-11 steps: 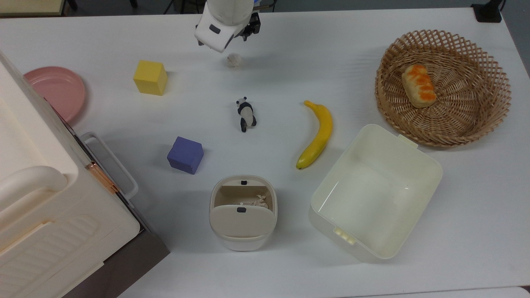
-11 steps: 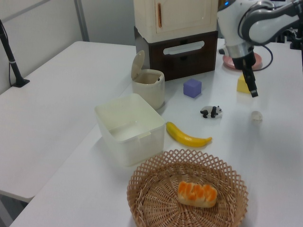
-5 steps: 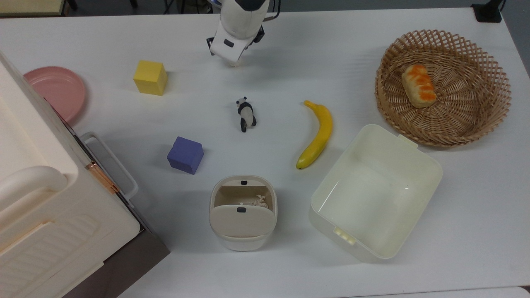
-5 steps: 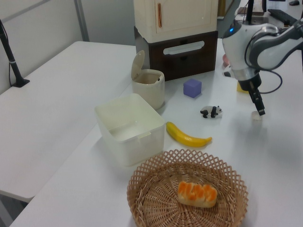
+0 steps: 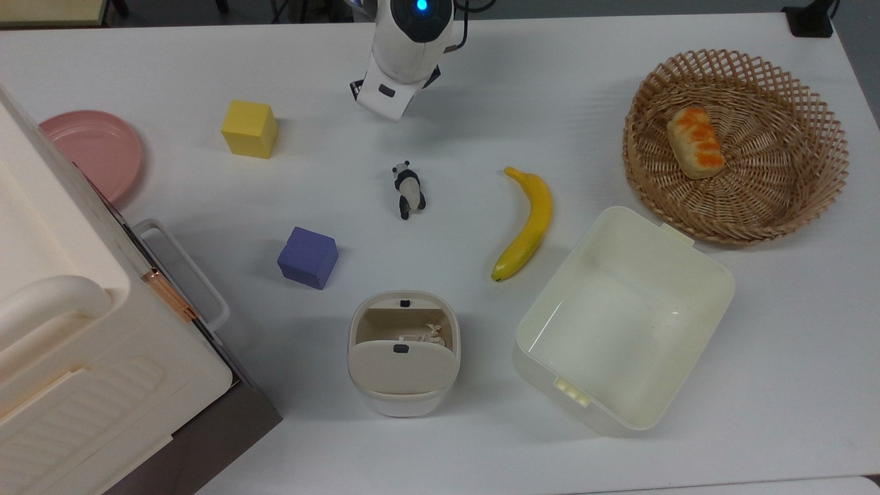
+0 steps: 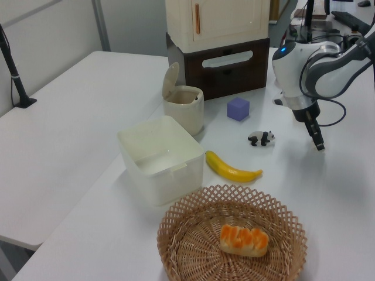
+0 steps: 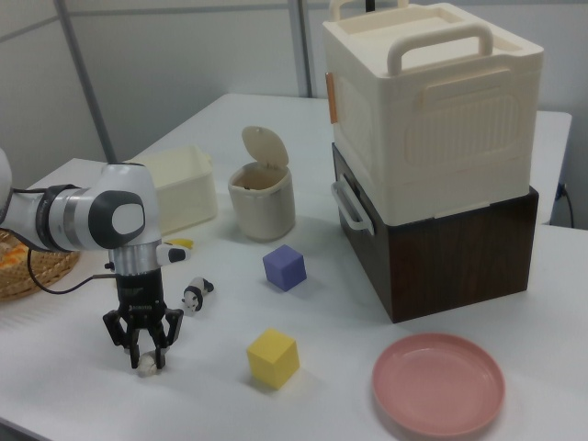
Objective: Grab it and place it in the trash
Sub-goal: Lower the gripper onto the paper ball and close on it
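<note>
Now lowered to the table (image 5: 481,89) with the gripper (image 7: 142,356) straddling the small off-white ball (image 7: 147,367), fingers (image 7: 162,343) spread to either side of it and not yet closed, where a second ago held higher and off toward the yellow cube (image 5: 249,128). From the top view hidden under the arm's white wrist (image 5: 405,51), that ball, though plainly bare on the table a second back, just beyond the panda figurine (image 5: 408,190). Unmoved since then: the trash bin (image 5: 403,352) with flap lid raised, well apart from the ball at the near edge beside the purple cube (image 5: 308,256), plus the banana (image 5: 528,223), cream tub (image 5: 622,317) and wicker basket (image 5: 735,146).
</note>
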Robot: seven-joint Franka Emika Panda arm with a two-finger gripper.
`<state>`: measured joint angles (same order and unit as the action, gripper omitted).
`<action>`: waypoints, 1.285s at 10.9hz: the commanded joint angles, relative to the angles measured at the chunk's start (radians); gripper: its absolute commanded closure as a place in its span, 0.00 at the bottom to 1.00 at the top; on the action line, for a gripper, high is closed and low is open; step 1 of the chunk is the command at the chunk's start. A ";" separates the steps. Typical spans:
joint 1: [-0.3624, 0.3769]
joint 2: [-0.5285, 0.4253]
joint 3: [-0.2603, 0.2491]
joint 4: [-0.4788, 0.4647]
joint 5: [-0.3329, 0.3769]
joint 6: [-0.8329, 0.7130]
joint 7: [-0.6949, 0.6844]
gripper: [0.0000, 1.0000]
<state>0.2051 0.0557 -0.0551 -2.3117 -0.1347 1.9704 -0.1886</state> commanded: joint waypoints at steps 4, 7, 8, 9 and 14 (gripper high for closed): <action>0.019 -0.039 -0.008 0.036 -0.014 -0.053 -0.012 0.77; 0.014 -0.039 -0.009 0.179 -0.003 -0.163 -0.014 0.80; 0.008 -0.037 -0.009 0.248 0.000 -0.192 -0.014 0.80; 0.005 -0.028 -0.012 0.321 0.001 -0.206 -0.014 0.80; -0.009 0.106 -0.015 0.637 0.082 -0.191 0.000 0.80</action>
<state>0.2012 0.0518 -0.0623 -1.8506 -0.1017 1.8014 -0.1886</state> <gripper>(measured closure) 0.802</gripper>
